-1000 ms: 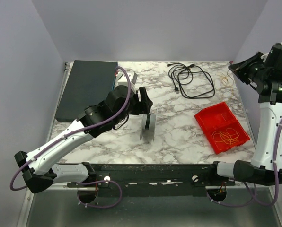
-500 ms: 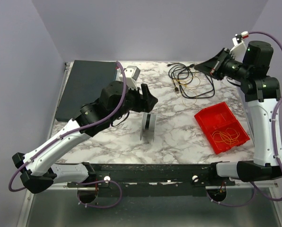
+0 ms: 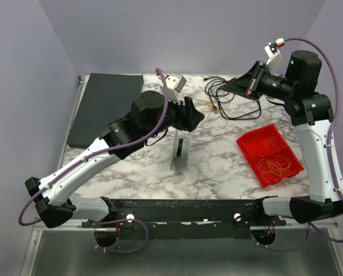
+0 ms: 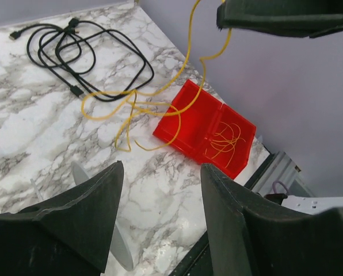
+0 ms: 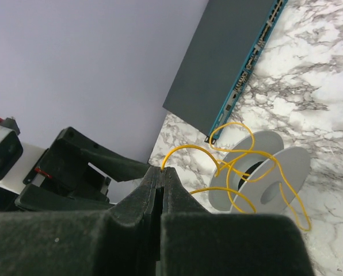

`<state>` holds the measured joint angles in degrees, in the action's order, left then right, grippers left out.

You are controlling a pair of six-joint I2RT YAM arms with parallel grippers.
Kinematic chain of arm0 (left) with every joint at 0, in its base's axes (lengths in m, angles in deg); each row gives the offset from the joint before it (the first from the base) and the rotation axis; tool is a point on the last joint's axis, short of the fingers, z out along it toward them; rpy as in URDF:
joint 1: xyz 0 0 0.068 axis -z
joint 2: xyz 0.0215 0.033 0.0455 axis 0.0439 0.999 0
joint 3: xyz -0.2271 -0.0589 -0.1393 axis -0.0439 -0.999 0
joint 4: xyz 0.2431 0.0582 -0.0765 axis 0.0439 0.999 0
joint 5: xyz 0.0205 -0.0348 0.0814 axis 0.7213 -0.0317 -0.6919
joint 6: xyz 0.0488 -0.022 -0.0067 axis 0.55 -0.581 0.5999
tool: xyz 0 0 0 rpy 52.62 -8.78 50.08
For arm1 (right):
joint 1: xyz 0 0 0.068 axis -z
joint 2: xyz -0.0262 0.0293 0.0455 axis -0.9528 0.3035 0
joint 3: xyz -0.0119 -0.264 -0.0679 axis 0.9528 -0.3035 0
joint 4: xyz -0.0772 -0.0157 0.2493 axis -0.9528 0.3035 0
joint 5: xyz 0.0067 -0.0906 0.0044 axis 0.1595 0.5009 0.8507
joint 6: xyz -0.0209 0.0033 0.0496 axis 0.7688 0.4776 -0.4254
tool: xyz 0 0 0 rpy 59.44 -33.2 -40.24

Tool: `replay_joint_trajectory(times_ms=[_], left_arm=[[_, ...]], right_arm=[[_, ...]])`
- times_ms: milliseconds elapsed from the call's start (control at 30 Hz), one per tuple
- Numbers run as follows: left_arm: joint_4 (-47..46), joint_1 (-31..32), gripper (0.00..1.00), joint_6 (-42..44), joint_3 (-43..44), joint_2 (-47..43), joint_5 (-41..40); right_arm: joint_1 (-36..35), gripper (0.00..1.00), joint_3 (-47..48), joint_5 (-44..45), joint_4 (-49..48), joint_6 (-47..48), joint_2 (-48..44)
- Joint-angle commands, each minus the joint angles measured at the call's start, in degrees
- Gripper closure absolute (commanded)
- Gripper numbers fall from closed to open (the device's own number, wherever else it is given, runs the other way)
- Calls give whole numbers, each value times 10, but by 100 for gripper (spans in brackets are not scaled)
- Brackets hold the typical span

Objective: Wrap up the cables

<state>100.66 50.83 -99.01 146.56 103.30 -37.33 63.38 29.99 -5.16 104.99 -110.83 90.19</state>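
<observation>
Marble tabletop point(image 3: 217, 172) under lilac walls carries, at 10 o'clock in the overhead view, a flat dark box point(image 3: 105, 106), its far end cut off in the right wrist view. Next comes the left gripper point(image 4: 162, 167), reaching toward centre, its jaws spread wide with nothing between them. Just below it a grey spool point(image 3: 180, 154) stands on its rims; the left wrist camera catches only slivers of it behind its own fingers. At 1 o'clock a black cord point(image 3: 235, 99) lies coiled. The cables point(image 4: 134, 94) are too thin to trace well from above. The left wrist view shows one yellow strand, its long axis running from 1 o'clock, where it hangs from the right gripper point(image 5: 162, 171), down toward 7 o'clock into loose loops hanging above the marble that cross the near edge of the black cord. The right gripper, raised above the table, is clenched on that strand; its tips hide the exact pinch point, and only its underside shows at the top of the left wrist view. At 4 o'clock sits a red tray point(image 3: 258, 138) of two compartments, with more yellow loops in the one nearer the arm bases.
</observation>
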Motion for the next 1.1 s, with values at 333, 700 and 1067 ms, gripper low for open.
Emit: replay_joint_trajectory(times_ms=[333,700,1067], left_arm=[[-66,32,45,114,113,123,-64],[-164,32,50,104,90,165,-156],[-151,33,100,81,112,188,-168]], right_arm=[[-34,99,12,-28,-16,-28,-4],[-40,99,24,-48,-22,-57,-15],[-41,95,-2,146,64,9,-29]])
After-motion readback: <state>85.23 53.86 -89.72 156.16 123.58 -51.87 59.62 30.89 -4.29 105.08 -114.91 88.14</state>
